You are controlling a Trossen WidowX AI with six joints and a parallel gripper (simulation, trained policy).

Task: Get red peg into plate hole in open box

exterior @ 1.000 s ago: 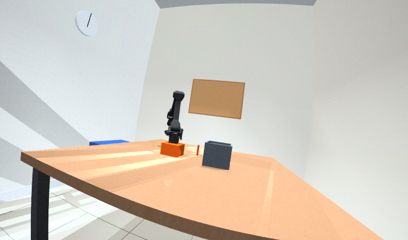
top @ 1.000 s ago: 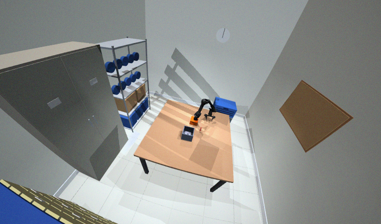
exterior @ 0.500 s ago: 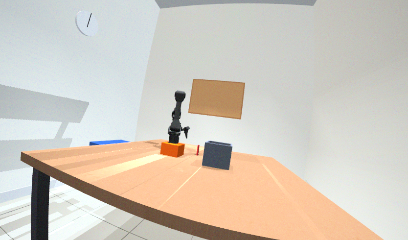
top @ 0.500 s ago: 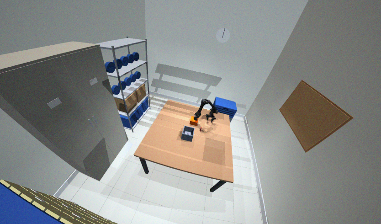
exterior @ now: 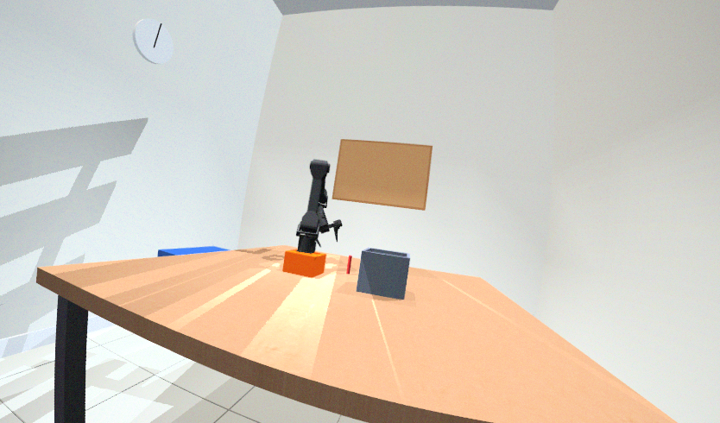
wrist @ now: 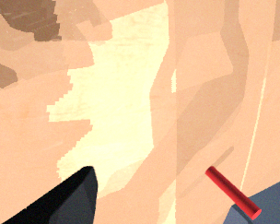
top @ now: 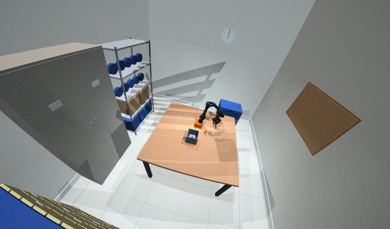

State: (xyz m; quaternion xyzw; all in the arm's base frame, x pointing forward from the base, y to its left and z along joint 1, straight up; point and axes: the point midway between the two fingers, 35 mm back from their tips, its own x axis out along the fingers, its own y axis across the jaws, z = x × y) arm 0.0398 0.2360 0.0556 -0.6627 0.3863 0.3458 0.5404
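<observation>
No brand or label we can read; pale blank tags (top: 95, 83) sit on the grey cabinet (top: 76, 113) at left, and the wall clock (top: 227, 36) (exterior: 153, 41) shows a dark hand but no numerals we can make out. Next, the peg: the red peg (top: 205, 132) (exterior: 349, 264) (wrist: 233, 193) stands upright on the wooden table (top: 173, 159) (exterior: 446, 336) (wrist: 207, 54), near the open grey box (top: 191, 140) (exterior: 382, 274) (wrist: 272, 202) but outside it. In the exterior view we get it between the orange base block (top: 198, 124) (exterior: 304, 263) at left and the box at right. The claw (top: 215, 124) (exterior: 328, 243) is open with nothing in it, up above the table, apart from the peg; in the wrist view the peg shows at lower right, between the two dark fingertips as we look (one is barely a sliver at the right edge), with no contact. Arm pose: the black arm (top: 210, 103) (exterior: 316, 194) rises from the block, bends over at a high elbow and drops toward the claw, fingers pointing down.
</observation>
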